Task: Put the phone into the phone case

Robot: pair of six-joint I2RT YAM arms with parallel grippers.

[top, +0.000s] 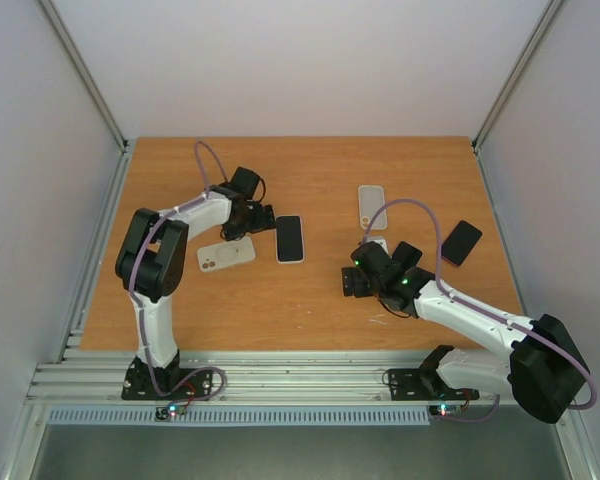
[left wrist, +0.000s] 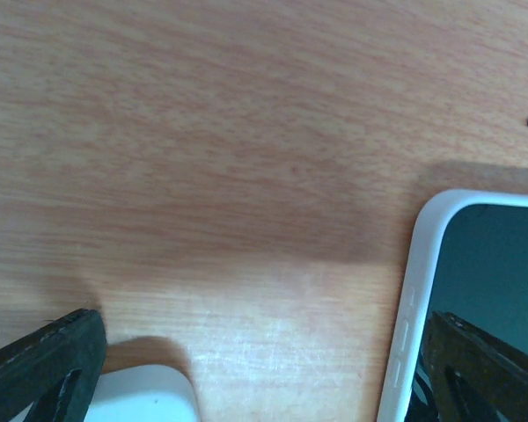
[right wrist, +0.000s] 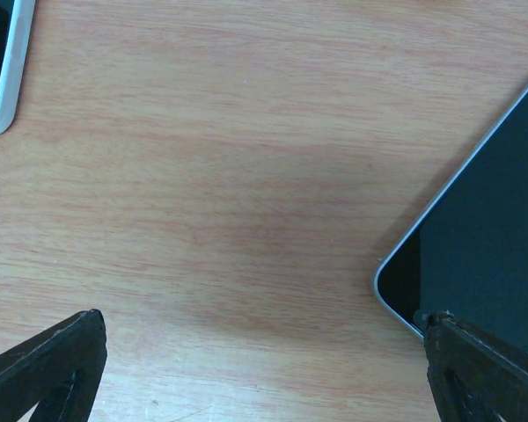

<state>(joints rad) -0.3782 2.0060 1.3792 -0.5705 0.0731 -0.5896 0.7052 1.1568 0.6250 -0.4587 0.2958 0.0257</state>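
The phone [top: 290, 238] has a dark screen and a white rim, and lies flat on the wooden table [top: 310, 310] just off my left gripper [left wrist: 260, 321]. Both that and my right gripper [right wrist: 262, 318] are spread wide, holding nothing. The white phone case [top: 225, 255] lies beside the phone, back up, so I cannot see inside it.
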